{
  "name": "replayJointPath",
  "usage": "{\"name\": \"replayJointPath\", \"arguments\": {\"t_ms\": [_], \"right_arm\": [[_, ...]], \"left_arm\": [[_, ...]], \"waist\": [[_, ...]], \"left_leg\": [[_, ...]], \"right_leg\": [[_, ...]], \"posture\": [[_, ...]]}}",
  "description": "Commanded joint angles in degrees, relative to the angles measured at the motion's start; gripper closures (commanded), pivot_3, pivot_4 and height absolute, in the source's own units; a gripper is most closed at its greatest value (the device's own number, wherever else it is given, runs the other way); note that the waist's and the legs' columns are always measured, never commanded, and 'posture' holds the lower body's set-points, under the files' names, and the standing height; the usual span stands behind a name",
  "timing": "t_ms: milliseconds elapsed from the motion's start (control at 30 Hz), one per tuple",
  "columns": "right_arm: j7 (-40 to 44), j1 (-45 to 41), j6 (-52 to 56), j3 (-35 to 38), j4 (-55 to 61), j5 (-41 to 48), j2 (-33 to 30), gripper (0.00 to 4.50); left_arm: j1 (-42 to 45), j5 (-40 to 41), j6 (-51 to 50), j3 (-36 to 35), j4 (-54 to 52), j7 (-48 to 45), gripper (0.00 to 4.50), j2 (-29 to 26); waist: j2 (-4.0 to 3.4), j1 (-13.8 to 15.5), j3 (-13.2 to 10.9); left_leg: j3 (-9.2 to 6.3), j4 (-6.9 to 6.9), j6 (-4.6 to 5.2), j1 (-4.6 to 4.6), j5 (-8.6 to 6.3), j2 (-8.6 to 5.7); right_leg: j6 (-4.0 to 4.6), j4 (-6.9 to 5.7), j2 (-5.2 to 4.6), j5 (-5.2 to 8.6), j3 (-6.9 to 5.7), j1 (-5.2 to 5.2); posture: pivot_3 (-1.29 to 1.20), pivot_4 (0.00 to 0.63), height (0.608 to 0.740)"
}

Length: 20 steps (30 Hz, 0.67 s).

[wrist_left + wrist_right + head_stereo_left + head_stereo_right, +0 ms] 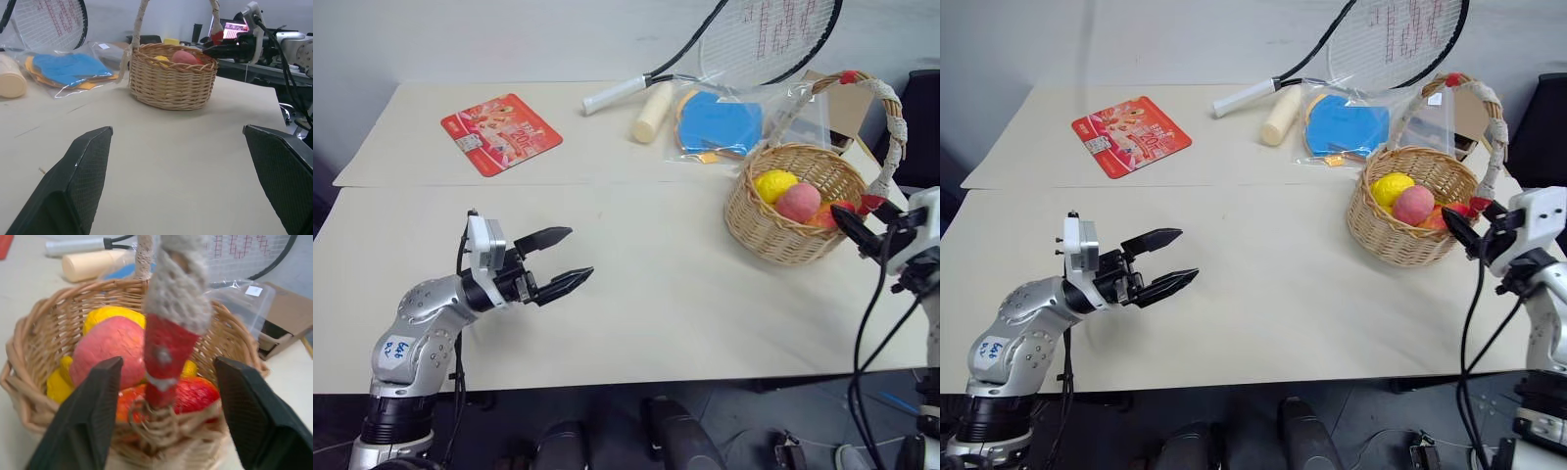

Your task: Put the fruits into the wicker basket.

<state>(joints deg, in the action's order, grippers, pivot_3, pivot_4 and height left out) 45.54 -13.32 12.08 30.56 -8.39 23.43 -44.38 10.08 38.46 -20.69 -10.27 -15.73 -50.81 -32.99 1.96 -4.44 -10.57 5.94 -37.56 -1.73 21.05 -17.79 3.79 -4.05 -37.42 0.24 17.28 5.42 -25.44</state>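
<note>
- The wicker basket (795, 204) stands near the table's (636, 294) right edge, toward the far side, upright, its arched handle (891, 116) rising over it with red ties at its top and near foot.
- The fruits lie inside it: a bumpy yellow lemon (775, 184), a round pink-red peach (798, 202) beside it, and a red-and-orange mango (193, 394) low against the near wall. A further bit of yellow shows under the peach in the right wrist view; what it is cannot be told.
- No fruit lies loose on the bare table top, so the loading step looks finished.
- The right claw (168, 418) sits just at the basket's near rim, its fingers apart and holding nothing; they stand on either side of the handle's red-tied foot without clearly touching it.
- The left claw (558, 261) hovers over the table's near-left part, well apart from the basket, fingers spread and empty.
- Judged step: release after the last drop, or a check of the basket.
- Next move, as a judgement: the right claw would need to draw straight back from the handle foot, keeping its fingers wide so neither one snags the cord or tips the basket toward the edge.
- Risk: the basket sits close to the right edge, so a sideways nudge there could shift it.
- On the far side lie a racket (744, 44), a bagged blue paddle (720, 122), and a red packet (499, 133), none of them part of the job.
</note>
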Motion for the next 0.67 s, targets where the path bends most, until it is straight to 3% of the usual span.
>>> {"name": "replayJointPath", "arguments": {"t_ms": [33, 133, 267, 400, 667], "right_arm": [[6.2, 7.2, -2.8, 6.2, 2.5, 2.4, -3.3, 0.14], [10.9, 15.1, -8.0, 5.6, 3.1, 0.3, -3.7, 0.02], [21.0, 21.4, -18.0, -0.7, 5.7, 1.1, -0.8, 0.02], [24.6, 16.4, -30.0, -16.4, 4.4, -5.5, 6.2, 0.02], [23.0, 3.3, -41.0, -25.0, -9.3, -9.7, 11.7, 0.02]], "left_arm": [[-3.2, -3.2, 3.2, -2.1, -3.5, -0.5, 0.00, -2.6], [-7.1, -4.0, 3.8, -3.7, -4.6, -0.9, 0.00, -4.5], [-15.6, -7.0, 6.4, -5.6, -6.4, -0.9, 0.00, -5.5], [-22.2, -16.1, 13.4, -4.9, -6.6, 3.7, 0.00, -3.7], [-24.3, -19.6, 15.2, -4.2, -9.0, 7.2, 0.00, -2.2]], "waist": [[0.00, 0.1, 0.0], [0.02, 0.0, 0.0], [0.09, -0.7, 0.0], [0.28, -1.8, -0.1], [0.20, -0.5, -0.2]], "left_leg": [[0.00, 0.00, 0.00, 0.01, 0.00, 0.00], [0.02, 0.00, 0.02, -0.02, -0.01, 0.00], [0.14, 0.18, 0.04, -0.32, -0.03, 0.01], [-0.13, 0.59, -0.05, -1.29, -0.17, 0.11], [-0.06, 0.46, 0.11, -1.58, -0.33, 0.06]], "right_leg": [[0.00, 0.00, 0.01, 0.00, -0.01, 0.00], [-0.01, 0.02, -0.01, -0.01, 0.02, 0.04], [-0.02, 0.04, 0.02, -0.01, 0.19, 0.22], [0.22, 0.39, 0.28, 0.16, 0.37, 1.31], [0.00, 0.43, 0.09, 0.03, 0.53, 1.32]], "posture": [[0.00, 0.150, 0.740], [0.00, 0.150, 0.740], [0.00, 0.150, 0.740], [0.00, 0.150, 0.740], [0.00, 0.150, 0.740]]}}
